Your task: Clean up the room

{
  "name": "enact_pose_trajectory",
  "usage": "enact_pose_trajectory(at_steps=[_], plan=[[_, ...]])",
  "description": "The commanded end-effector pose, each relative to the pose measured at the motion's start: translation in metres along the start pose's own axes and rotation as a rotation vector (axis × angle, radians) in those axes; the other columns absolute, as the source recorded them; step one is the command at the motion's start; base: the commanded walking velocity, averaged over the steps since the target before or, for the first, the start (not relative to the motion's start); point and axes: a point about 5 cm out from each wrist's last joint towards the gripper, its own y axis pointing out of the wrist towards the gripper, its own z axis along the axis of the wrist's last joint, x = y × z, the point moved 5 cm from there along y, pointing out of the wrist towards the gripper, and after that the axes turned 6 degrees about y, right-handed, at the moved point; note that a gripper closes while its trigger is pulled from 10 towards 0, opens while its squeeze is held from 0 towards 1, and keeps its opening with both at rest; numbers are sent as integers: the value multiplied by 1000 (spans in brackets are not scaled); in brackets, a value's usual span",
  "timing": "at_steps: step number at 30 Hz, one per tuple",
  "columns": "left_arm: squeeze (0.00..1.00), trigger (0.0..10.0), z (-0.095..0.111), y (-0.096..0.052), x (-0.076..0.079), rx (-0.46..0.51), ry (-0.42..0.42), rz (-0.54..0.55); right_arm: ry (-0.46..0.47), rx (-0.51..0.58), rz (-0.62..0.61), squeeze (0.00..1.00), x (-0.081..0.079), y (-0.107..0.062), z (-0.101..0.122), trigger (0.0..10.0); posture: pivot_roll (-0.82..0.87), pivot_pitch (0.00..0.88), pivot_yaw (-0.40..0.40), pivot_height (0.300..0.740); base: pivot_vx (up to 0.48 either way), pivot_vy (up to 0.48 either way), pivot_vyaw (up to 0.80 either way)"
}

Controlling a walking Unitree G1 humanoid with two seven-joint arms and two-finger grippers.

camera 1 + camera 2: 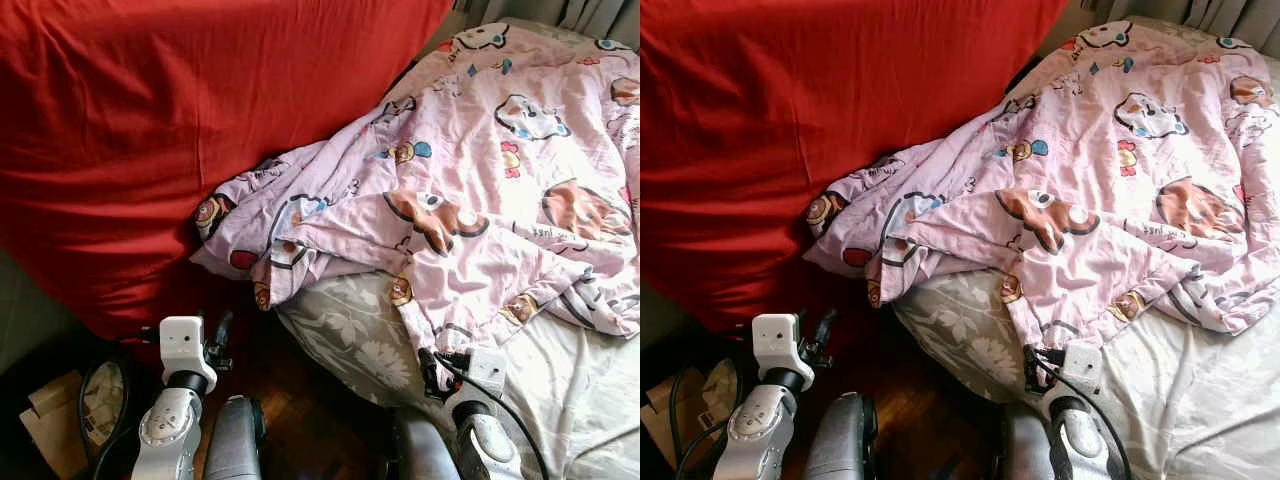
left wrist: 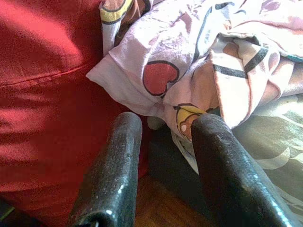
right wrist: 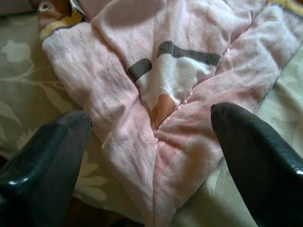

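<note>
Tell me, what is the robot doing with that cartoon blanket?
The robot stands at the bed's corner, facing a rumpled pink cartoon blanket on the grey flowered sheet. Its right end effector is open, straddling a blanket corner. Its left end effector is open near the blanket's edge beside a big red cushion. Nothing is grasped yet.

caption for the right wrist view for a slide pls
Right gripper open, its fingers either side of a corner of the pink cartoon quilt lying on the grey floral bedsheet.

The pink quilt (image 1: 480, 190) runs off the right edge, hiding most of the mattress (image 1: 350, 340).
</note>
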Motion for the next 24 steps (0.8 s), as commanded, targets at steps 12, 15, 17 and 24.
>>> enact_pose_trajectory(at_steps=[12,15,17,24], plan=[[0,10000,-14,-8,8,-43,35,-47,116,-103,-40,0,15,-14,-31,10000,84,195,-24,599,0,0,0],[0,10000,-14,-8,8,-44,42,-52,128,-115,-52,0,19,-14,-33,10000,83,196,-26,599,0,0,0],[0,10000,-15,-9,9,-44,45,-56,132,-121,-54,0,20,-14,-34,10000,83,197,-24,599,0,0,0],[0,10000,-15,-9,12,-43,62,-72,153,-134,-61,0,23,-14,-36,10000,83,200,-23,599,0,0,0]])
